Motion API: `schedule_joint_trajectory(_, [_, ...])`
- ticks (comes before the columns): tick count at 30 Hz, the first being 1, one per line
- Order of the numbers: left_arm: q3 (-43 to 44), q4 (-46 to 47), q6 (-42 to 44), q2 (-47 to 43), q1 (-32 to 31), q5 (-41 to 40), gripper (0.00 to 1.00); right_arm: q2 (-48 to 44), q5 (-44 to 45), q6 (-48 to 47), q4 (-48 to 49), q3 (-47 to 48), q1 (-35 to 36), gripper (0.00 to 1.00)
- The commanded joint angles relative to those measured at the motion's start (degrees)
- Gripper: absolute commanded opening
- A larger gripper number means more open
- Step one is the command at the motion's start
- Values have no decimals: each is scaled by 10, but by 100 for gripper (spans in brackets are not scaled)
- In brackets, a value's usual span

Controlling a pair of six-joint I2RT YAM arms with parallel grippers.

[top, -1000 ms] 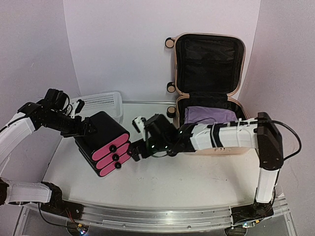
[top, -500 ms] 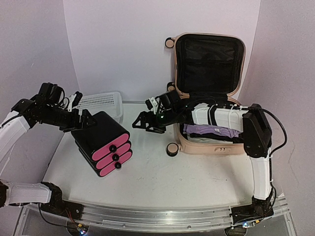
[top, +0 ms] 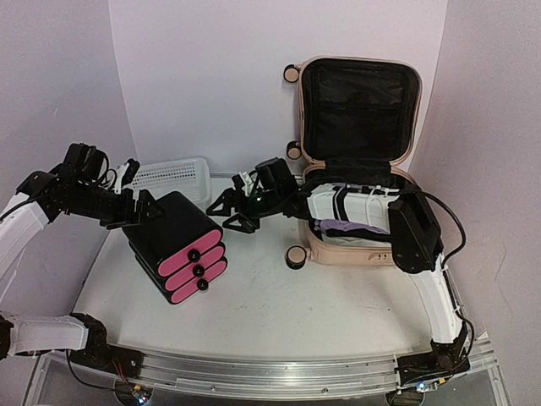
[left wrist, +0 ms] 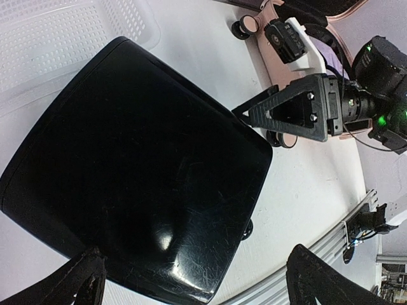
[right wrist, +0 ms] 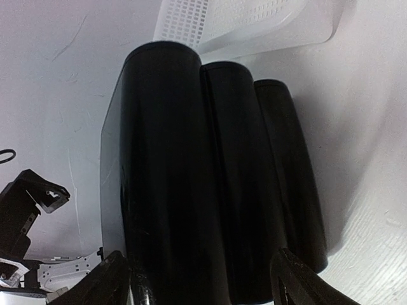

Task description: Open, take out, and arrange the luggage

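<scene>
The luggage (top: 355,253) lies open at the back right, its lid upright against the wall and showing black lining. Purple clothing (top: 352,227) lies inside, partly hidden by my right arm. My right gripper (top: 221,213) is open and empty above the table, between the luggage and the black box with pink drawer fronts (top: 179,245). In the right wrist view the gripper (right wrist: 203,286) faces the box's black side (right wrist: 191,171). My left gripper (top: 139,209) is open at the box's back left corner; in the left wrist view the gripper (left wrist: 197,286) hovers over the box top (left wrist: 140,171).
A white mesh basket (top: 173,178) stands at the back left behind the box, also in the left wrist view (left wrist: 51,38) and the right wrist view (right wrist: 241,19). A luggage wheel (top: 294,258) sits at its front left corner. Walls close in at the back and sides.
My right gripper has swung from in front of the drawer fronts back toward the luggage, then left again. My left gripper has drawn back slightly from the box. The box has not moved.
</scene>
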Motion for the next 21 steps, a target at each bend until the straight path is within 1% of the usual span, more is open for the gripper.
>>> schedule_joint_trajectory(1, [6, 1, -1, -7, 1, 1, 100, -6, -9, 17, 36, 18, 35, 75])
schedule_joint_trajectory(4, [9, 2, -1, -8, 1, 0, 99, -8, 16, 9, 36, 11, 53, 71])
schedule_joint_trajectory(7, [16, 1, 1, -6, 1, -1, 99, -8, 54, 16, 62, 0, 74, 65])
schedule_joint_trajectory(11, [21, 0, -5, -7, 1, 2, 99, -4, 118, 35, 105, -17, 106, 68])
schedule_joint_trajectory(15, [19, -1, -7, -17, 1, 0, 99, 14, 178, 11, 113, 7, 149, 70])
schedule_joint_trajectory(18, [17, -3, -12, -25, 1, 0, 100, 35, 228, -6, 112, 32, 170, 71])
schedule_joint_trajectory(21, [15, -9, -15, -31, 1, -3, 100, 73, 239, -15, 96, 97, 180, 71])
